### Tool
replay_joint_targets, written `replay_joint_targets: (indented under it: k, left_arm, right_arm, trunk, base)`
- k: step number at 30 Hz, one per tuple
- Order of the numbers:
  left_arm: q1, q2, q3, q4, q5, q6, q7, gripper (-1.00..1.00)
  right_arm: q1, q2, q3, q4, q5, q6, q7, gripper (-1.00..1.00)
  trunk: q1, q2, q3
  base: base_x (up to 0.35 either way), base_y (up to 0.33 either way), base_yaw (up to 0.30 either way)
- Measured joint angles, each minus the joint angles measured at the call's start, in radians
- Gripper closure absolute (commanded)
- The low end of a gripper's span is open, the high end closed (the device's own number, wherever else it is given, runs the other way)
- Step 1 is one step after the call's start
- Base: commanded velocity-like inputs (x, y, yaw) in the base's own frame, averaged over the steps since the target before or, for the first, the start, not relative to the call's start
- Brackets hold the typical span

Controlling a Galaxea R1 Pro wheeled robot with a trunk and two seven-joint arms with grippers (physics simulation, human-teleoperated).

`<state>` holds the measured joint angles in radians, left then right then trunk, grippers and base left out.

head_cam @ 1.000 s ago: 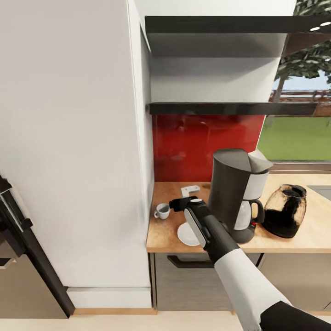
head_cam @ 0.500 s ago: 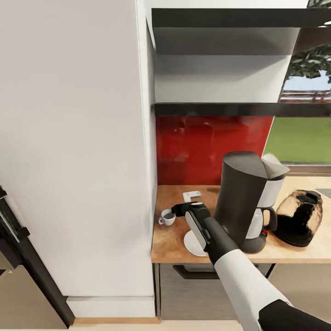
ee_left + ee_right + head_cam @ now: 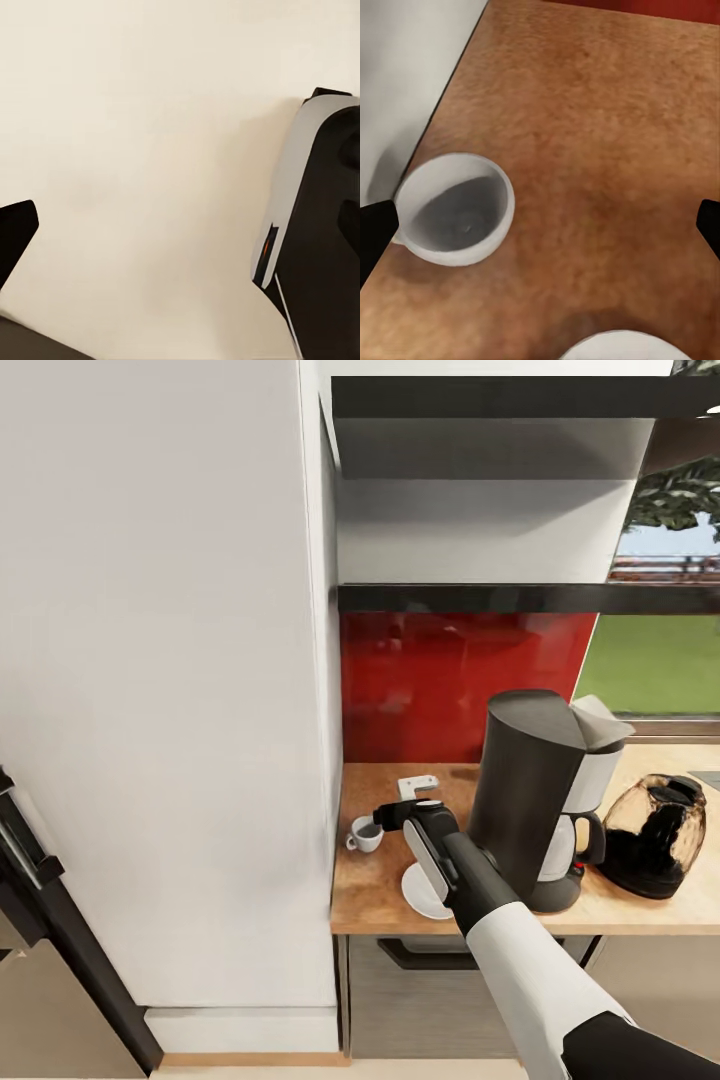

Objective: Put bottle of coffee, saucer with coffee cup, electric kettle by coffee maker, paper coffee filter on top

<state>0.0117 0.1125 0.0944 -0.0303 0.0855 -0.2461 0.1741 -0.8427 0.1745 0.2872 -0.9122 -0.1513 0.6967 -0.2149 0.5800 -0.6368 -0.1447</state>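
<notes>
1. Our right gripper (image 3: 385,816) hovers with its fingers spread wide and empty above the coffee cup (image 3: 364,833); it has barely moved in the last half second, while our head view has stopped drifting.
2. Just right, the saucer (image 3: 423,897) lies bare on the kitchen countertop (image 3: 372,895).
3. Next come the coffee maker (image 3: 535,795) and the electric kettle (image 3: 652,835), already set.
4. We judge the cup grasp comes next.
</notes>
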Motion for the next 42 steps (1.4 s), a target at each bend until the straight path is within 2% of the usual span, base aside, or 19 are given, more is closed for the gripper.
replay_joint_targets:
  k: [7, 23, 35, 42]
  left_arm:
    - [0.000, 0.000, 0.000, 0.001, 0.000, 0.000, 0.000, -1.00]
    - [0.006, 0.002, -0.002, 0.069, 0.003, 0.004, 0.001, -1.00]
    - [0.008, 0.002, -0.002, 0.070, 0.003, 0.004, 0.000, -1.00]
    - [0.009, 0.005, -0.002, 0.070, 0.004, 0.004, -0.004, -1.00]
  right_arm:
    - [0.000, 0.000, 0.002, 0.000, 0.001, 0.000, 0.000, -1.00]
    - [0.001, 0.000, 0.005, 0.005, 0.002, 0.000, 0.000, -1.00]
    - [0.002, 0.000, 0.006, 0.105, -0.002, -0.001, 0.002, -1.00]
    - [0.002, 0.000, 0.007, 0.123, -0.003, -0.002, 0.001, -1.00]
  trunk:
    - [0.000, 0.000, 0.000]
    - [0.000, 0.000, 0.000]
    - [0.000, 0.000, 0.000]
    - [0.000, 0.000, 0.000]
  base:
    - [0.273, 0.000, 0.000]
    - [0.078, 0.017, 0.000]
    - [0.019, 0.007, 0.000]
    - [0.034, 0.000, 0.000]
